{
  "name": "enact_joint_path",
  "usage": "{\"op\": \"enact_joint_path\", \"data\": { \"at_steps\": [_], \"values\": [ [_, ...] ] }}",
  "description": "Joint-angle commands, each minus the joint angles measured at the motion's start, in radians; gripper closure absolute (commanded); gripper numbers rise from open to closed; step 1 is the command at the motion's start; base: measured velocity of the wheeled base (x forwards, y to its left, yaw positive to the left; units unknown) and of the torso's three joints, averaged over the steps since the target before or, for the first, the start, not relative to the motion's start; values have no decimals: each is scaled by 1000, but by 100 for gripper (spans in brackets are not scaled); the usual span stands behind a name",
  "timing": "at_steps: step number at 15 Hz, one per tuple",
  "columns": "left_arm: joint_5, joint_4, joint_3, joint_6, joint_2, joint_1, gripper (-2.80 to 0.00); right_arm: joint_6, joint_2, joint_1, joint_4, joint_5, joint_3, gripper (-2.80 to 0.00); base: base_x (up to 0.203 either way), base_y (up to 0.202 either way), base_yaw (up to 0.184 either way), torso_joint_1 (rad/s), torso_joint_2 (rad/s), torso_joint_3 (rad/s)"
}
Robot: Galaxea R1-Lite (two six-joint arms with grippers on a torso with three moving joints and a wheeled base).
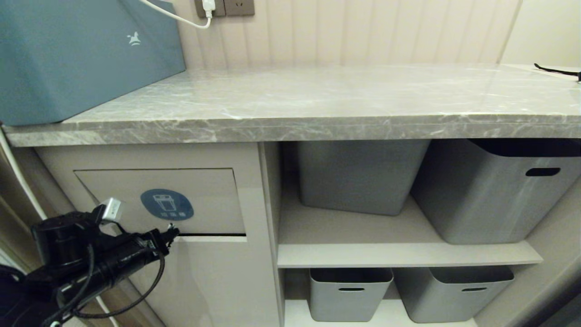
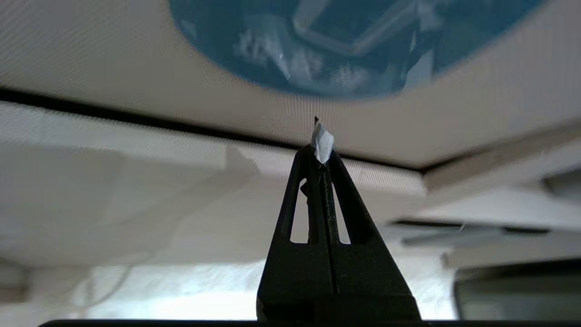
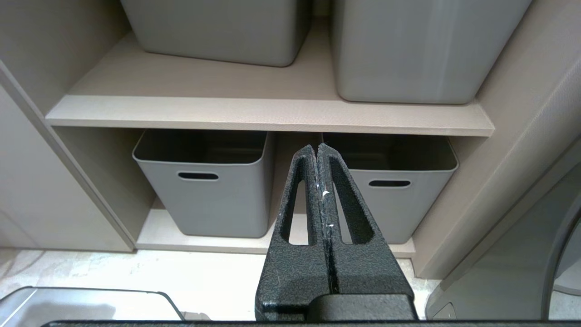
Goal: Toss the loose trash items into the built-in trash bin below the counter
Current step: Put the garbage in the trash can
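My left gripper (image 1: 171, 230), black fingers pinched together with nothing but a white scrap of tape at the tip, noses up to the lower edge of the beige tilt flap with the blue oval bin sticker (image 1: 167, 204), placed, I'd say, to push it inward. My right gripper (image 3: 317, 152) hangs closed and empty, facing the grey plastic tubs (image 3: 206, 181). Beyond, the grey marble-look counter (image 1: 317, 97) shows a large turquoise box at its left end.

soft warm indoor light, glare on counter (image 1: 345, 97), left wrist view blurry
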Motion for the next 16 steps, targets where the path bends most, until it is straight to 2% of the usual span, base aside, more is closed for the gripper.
{"op": "enact_joint_path", "data": {
  "at_steps": [1,5,10,15,16],
  "values": [
    [-1,-45,-12,-22,58,-4,0,0,0,0,0,1,1,0,0,0,0,0,0,0],
    [6,-88,-77,-30,131,-31,0,0,0,0,0,1,0,0,0,0,0,0,0,0],
    [116,-92,-213,-60,226,-86,0,0,1,-1,0,1,0,0,0,0,0,0,0,0],
    [141,-92,-254,-86,268,-109,0,0,0,-1,0,1,0,0,0,0,0,0,0,0],
    [141,-92,-257,-86,272,-109,-65,0,1,1,0,1,1,0,0,0,0,0,0,0]
  ]
}}
